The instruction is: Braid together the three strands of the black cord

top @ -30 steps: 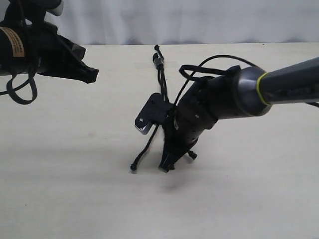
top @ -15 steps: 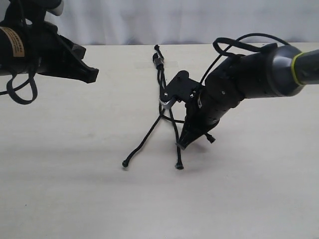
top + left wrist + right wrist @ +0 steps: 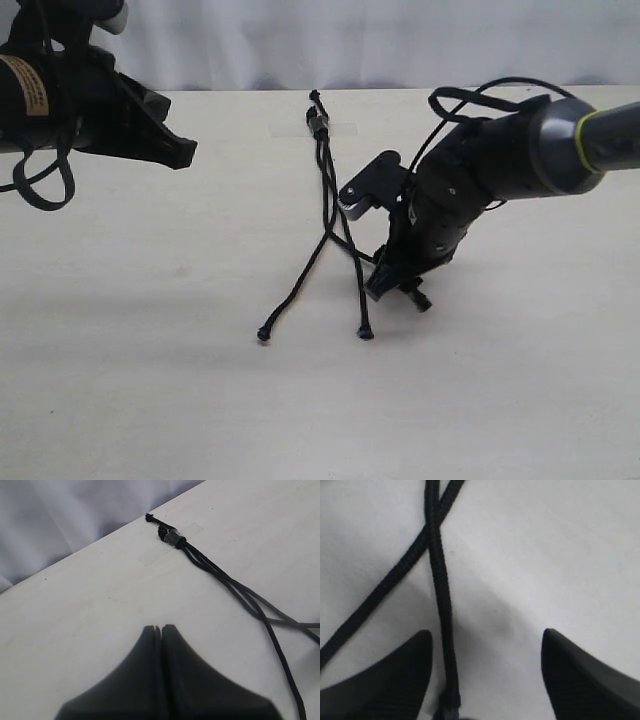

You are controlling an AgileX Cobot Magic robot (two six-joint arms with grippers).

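The black cord's knotted end (image 3: 318, 120) (image 3: 172, 537) lies at the far middle of the table under clear tape. Its three strands run toward me and cross midway. One tip lies at the left (image 3: 264, 335), one in the middle (image 3: 365, 332), and one at the right (image 3: 422, 300). My right gripper (image 3: 395, 287) (image 3: 485, 640) is open and low over the table. The right strand (image 3: 442, 605) lies loose between its fingers, close to one finger (image 3: 410, 660). A second strand (image 3: 380, 595) crosses it. My left gripper (image 3: 182, 152) (image 3: 161, 628) is shut and empty, raised at the far left.
The white table (image 3: 150, 400) ends at a pale curtain (image 3: 400, 40) behind. Glossy arm cables loop over the right arm (image 3: 480, 100) and hang by the left arm (image 3: 40, 185). The clear tape (image 3: 150, 555) holds the knot to the table.
The right arm swung from the middle out to the right, staying low over the table. One strand now lies out to the right. The left and middle tips shifted slightly. The left arm stayed still.
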